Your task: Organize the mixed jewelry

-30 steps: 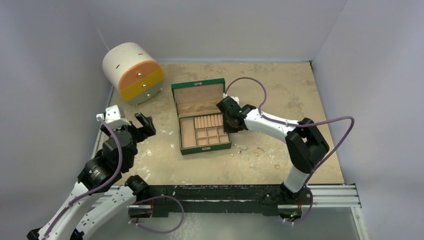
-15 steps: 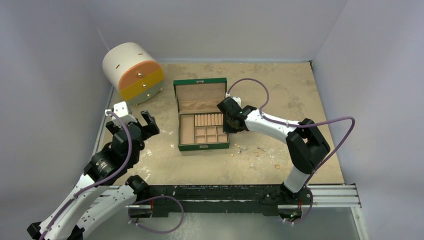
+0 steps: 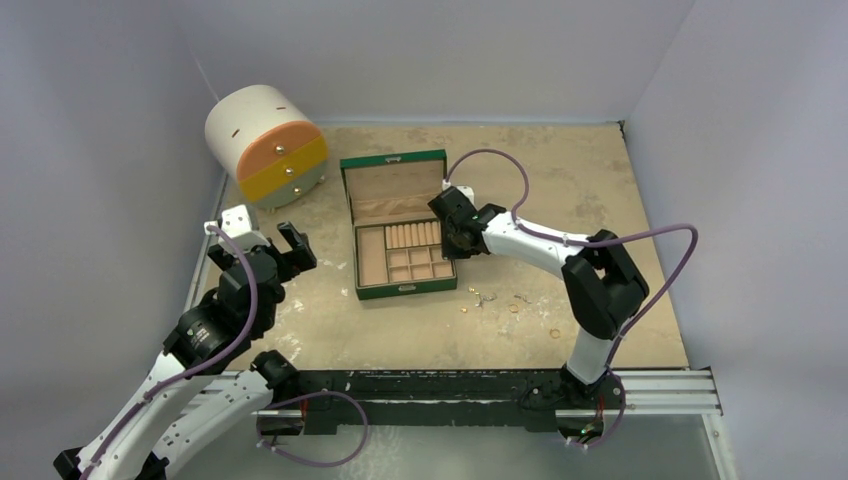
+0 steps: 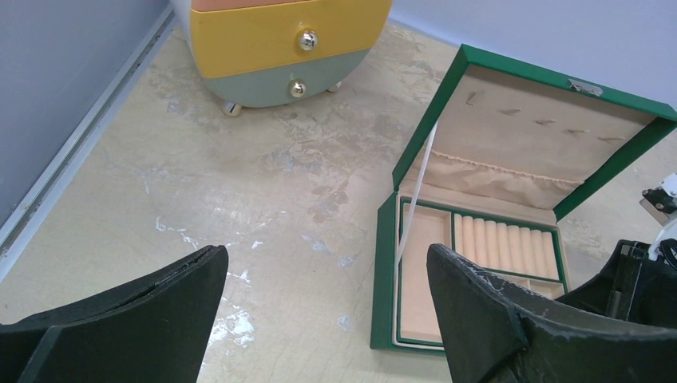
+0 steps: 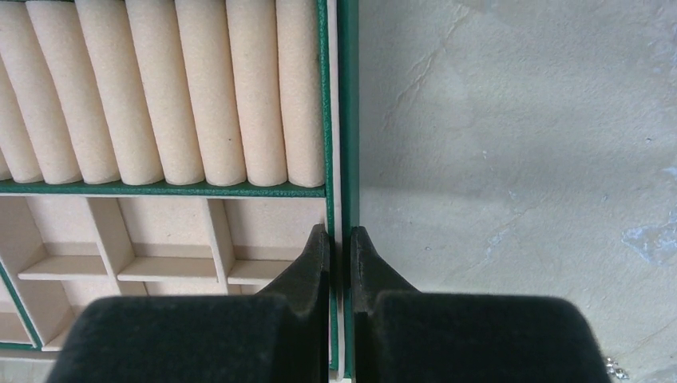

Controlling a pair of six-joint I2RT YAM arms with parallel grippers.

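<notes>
— What's the left gripper (image 3: 288, 238) doing over there?

— Nothing yet. It's hovering off the table (image 3: 600, 200) with its fingers spread wide and nothing between them, pointing toward the round drawer chest (image 3: 265, 140) in the far left corner and the open green box (image 3: 405, 291).

— And the box itself?

— It's sitting mid-table with the lid standing up at the far side. The tan compartments and the ring rolls are showing nothing inside that I can make out.

— The right gripper (image 5: 341, 243) looks busy.

— It's pinching the box's right wall, one finger inside the tray and one outside. The jaws are nearly together with only that thin green wall between them.

— So where's the jewelry?

— The mixed jewelry (image 3: 510, 302) is lying loose on the bare table, just off the box's near right corner. The pieces are tiny, but I can tell gold from silver from here.

— Which arm is getting them, you think?

— The right one, I'd say. The scatter is lying near and to the right of its fingers, strung out roughly left to right. The left arm is well apart, with the whole box in between. The right would first have to be letting go of that wall.
</notes>
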